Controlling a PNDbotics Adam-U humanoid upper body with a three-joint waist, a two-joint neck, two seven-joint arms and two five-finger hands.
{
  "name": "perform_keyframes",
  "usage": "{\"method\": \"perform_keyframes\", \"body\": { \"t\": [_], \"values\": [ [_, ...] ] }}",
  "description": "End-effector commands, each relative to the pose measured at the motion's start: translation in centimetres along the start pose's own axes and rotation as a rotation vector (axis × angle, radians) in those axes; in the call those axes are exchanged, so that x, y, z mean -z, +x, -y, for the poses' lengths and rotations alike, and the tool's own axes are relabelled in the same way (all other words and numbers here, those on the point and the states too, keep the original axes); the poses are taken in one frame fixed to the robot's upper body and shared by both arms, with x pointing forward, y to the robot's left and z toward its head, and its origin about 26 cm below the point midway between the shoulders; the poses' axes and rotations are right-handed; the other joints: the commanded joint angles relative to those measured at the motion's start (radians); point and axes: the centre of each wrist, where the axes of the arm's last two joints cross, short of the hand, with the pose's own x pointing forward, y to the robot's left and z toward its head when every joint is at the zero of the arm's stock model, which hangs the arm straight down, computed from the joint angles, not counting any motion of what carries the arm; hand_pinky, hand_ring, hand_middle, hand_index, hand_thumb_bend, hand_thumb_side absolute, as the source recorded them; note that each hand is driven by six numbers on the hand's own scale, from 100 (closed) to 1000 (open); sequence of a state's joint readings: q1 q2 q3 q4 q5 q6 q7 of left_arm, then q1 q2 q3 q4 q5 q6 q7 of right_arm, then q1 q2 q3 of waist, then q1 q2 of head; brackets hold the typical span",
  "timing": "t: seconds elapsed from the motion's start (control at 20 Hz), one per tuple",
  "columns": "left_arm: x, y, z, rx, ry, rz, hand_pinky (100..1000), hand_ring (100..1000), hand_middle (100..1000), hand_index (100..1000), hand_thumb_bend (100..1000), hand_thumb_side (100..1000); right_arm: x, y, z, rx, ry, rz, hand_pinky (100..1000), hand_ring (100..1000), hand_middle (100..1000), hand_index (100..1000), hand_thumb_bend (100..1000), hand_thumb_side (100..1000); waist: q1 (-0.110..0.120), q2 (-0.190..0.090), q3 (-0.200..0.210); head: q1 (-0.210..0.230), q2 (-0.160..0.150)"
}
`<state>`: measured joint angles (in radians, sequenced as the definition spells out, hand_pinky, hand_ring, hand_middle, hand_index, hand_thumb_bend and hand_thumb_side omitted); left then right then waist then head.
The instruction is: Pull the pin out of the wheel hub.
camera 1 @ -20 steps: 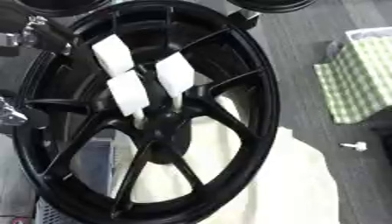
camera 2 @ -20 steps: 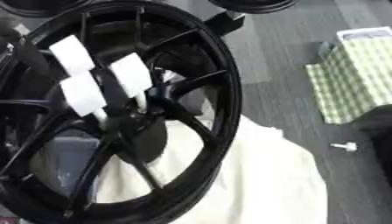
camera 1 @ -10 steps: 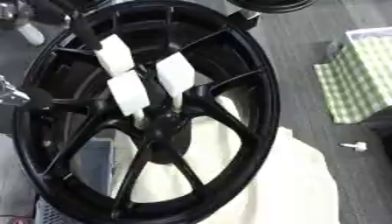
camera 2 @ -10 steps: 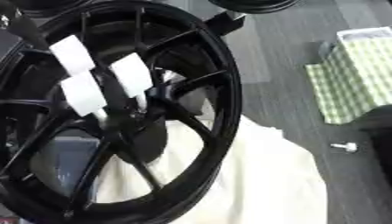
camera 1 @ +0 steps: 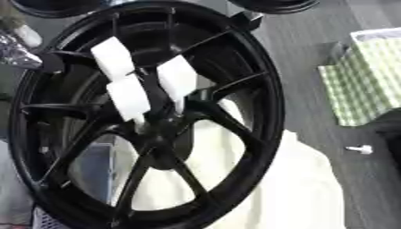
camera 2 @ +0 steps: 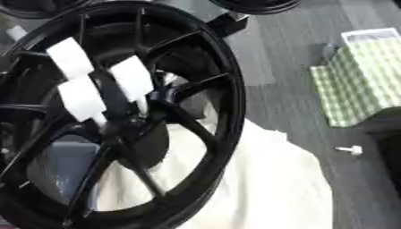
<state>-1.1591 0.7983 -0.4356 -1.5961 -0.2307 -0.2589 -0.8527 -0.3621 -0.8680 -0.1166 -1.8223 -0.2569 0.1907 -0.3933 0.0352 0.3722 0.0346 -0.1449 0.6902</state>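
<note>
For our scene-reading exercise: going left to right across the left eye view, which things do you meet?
Black wheel with white pins at its hub → cream cloth → small white part on the grey floor → green checked cloth.

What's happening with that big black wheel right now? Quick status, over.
Three white block-headed pins standing at the hub. Black wheel resting on white cloth. Pins discernible. Small white piece lying apart on floor.
</note>
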Motion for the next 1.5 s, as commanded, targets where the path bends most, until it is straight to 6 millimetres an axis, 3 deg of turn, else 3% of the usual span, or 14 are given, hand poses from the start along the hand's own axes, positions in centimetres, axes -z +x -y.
{"method": "perform_keyframes", "body": {
  "t": [0.05, 0.75, 1.1, 1.5],
  "values": [
    [-0.2, -0.3, -0.6, 0.058, -0.051, 0.029, 869, 826, 770, 873, 417, 100, 0.5, 1.0, 0.5, -0.004, -0.008, 0.036, 673, 692, 570, 715, 100, 542, -0.002, -0.014, -0.006, 0.007, -0.020],
    [2.2, -1.1, 1.9, -0.023, -0.120, 0.066, 868, 808, 734, 867, 367, 100, 0.6, 1.0, 0.4, 0.012, -0.033, 0.034, 672, 692, 566, 714, 100, 550, 0.004, -0.004, -0.024, 0.025, -0.024],
    [2.5, -1.7, 2.4, -0.033, -0.138, 0.039, 869, 822, 781, 868, 373, 100, 0.6, 0.9, 0.3, 0.019, -0.043, 0.029, 671, 691, 562, 713, 100, 555, 0.006, -0.003, -0.025, 0.009, -0.037],
    [2.6, -2.0, 2.7, -0.044, -0.144, 0.032, 870, 819, 763, 860, 341, 100, 0.5, 0.8, 0.5, 0.019, -0.062, 0.025, 670, 687, 560, 713, 100, 556, 0.006, -0.003, -0.023, 0.011, -0.038]
  ]
}}
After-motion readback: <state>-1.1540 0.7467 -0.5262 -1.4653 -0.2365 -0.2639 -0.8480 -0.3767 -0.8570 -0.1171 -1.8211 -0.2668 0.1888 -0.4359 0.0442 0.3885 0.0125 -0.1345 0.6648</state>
